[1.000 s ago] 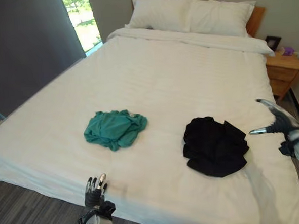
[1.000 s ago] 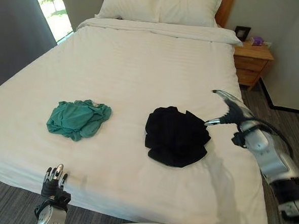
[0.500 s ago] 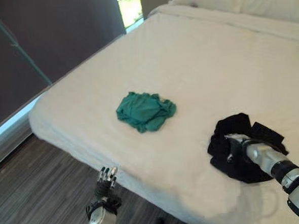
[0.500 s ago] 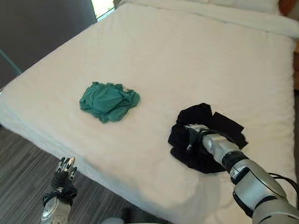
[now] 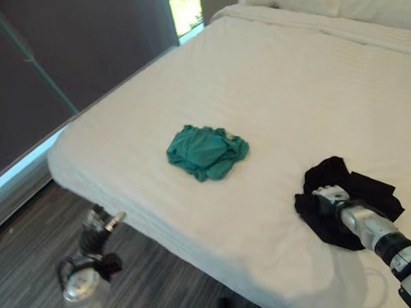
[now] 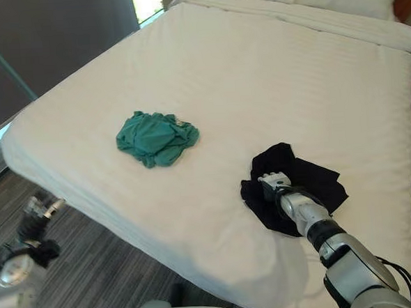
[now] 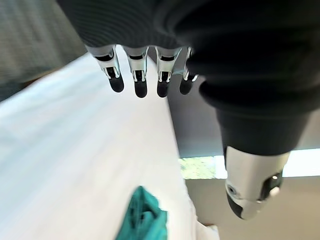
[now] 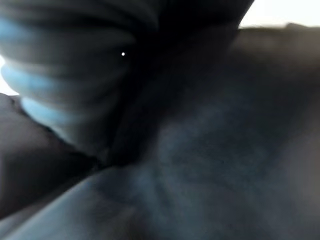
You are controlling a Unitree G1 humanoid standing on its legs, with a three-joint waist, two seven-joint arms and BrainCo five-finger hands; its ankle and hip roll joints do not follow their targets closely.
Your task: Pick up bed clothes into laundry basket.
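Your right hand [image 6: 274, 185] lies pressed into the black garment [image 6: 312, 179], the crumpled cloth bunched directly under and around it; you cannot tell from the right wrist view or the head views whether its fingers have closed on the fabric. The teal garment [image 6: 156, 137] lies well apart, across the white bed [image 6: 270, 73] on the hand's left. Your left hand [image 5: 98, 223] hangs off the near bed edge above the floor [image 5: 36, 234], its fingers [image 7: 140, 82] loosely straight and holding nothing. Judged by position, the black garment belongs to the right hand, while the teal one lies nearer the left arm's side. No basket can be placed.
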